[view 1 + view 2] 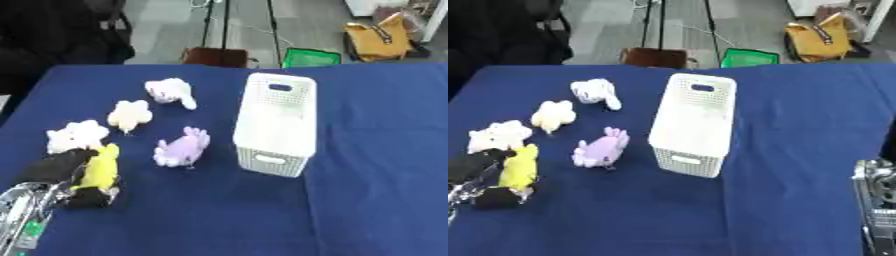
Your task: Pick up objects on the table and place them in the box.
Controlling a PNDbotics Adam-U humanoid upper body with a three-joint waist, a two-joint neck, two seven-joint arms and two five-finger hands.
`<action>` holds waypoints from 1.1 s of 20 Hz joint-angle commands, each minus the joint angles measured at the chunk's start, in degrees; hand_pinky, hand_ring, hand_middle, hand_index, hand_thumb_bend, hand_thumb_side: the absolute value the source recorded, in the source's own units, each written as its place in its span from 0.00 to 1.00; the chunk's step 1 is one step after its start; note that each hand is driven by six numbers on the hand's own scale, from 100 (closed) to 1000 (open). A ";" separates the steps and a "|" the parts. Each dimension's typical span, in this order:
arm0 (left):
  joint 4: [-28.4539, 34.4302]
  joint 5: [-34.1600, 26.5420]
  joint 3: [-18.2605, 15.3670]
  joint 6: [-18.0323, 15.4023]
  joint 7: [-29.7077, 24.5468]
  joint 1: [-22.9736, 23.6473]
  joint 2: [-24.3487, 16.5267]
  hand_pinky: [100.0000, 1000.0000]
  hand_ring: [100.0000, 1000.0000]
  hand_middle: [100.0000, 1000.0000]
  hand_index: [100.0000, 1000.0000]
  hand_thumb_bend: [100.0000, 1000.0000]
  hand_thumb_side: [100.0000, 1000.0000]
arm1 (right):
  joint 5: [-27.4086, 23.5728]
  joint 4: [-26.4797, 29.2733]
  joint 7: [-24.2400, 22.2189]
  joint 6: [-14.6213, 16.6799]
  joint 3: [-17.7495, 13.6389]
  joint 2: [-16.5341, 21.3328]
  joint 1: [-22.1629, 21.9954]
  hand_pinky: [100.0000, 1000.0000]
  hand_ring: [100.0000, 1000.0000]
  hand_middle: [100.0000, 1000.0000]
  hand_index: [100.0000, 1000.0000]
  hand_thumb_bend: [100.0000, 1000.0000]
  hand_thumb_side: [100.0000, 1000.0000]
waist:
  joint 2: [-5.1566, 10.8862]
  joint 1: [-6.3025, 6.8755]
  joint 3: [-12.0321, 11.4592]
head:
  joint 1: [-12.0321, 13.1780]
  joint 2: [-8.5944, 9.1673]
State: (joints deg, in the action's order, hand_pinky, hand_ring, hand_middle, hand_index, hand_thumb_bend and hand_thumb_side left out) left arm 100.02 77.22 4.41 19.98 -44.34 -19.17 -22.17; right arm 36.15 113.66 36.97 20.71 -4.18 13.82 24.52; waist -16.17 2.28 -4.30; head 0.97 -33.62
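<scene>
A white perforated box (pixel 277 122) stands upright on the blue table (pixel 376 165), a little right of centre. Left of it lie several plush toys: a purple one (pixel 181 148) nearest the box, a white-pink one (pixel 171 92) farther back, a cream one (pixel 129 115), and a white one (pixel 74 136) at the left. A yellow plush toy (pixel 101 170) lies at the lower left, with my left hand (pixel 54 167) open around it, black fingers on either side. At the lower right edge of the right eye view shows part of my right hand (pixel 875 197).
Beyond the table's far edge stand a yellow bag (pixel 378 40), a green item (pixel 311 58) and a brown item (pixel 214 56) on the floor. A dark-clothed person (pixel 52 35) sits at the far left. Bare blue cloth lies right of the box.
</scene>
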 commanded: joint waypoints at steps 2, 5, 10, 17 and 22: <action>-0.40 1.77 -0.43 -0.43 0.30 -1.09 -0.45 0.79 0.90 0.89 0.99 0.28 0.71 | -0.57 0.93 0.23 0.12 0.14 0.39 0.80 0.82 0.87 0.68 0.74 0.00 1.00 | 0.78 -0.10 0.05 | 0.16 0.67; -1.16 3.30 -0.56 -0.45 0.82 -1.25 -0.49 0.79 0.90 0.88 0.99 0.26 0.71 | -0.65 0.93 0.22 0.22 0.20 0.42 0.86 0.82 0.87 0.68 0.74 0.00 1.00 | 0.71 -0.12 0.13 | 0.20 0.69; -2.40 3.76 -0.55 -0.46 0.70 -1.55 -0.35 0.78 0.89 0.88 0.99 0.25 0.71 | -0.76 0.93 0.23 0.29 0.25 0.42 0.94 0.82 0.87 0.68 0.74 0.00 1.00 | 0.69 -0.14 0.26 | 0.22 0.68; -3.95 4.27 -0.67 -0.26 0.53 -2.12 -0.19 0.75 0.83 0.81 0.96 0.19 0.69 | -0.81 0.93 0.27 0.35 0.27 0.40 0.96 0.82 0.87 0.68 0.73 0.00 1.00 | 0.72 -0.10 0.51 | 0.26 0.68; -4.65 4.03 -0.67 -0.14 0.54 -2.33 -0.20 0.74 0.77 0.77 0.96 0.19 0.69 | -0.83 0.93 0.29 0.36 0.30 0.40 0.95 0.82 0.87 0.68 0.73 0.00 1.00 | 0.73 -0.06 0.52 | 0.31 0.49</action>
State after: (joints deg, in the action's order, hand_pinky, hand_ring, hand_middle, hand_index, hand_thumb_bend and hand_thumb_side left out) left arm 95.05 81.19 4.36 19.46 -43.60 -20.76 -21.71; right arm 35.72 113.66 37.15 20.89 -3.85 13.82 24.71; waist -16.29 2.21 -3.84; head 1.06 -33.60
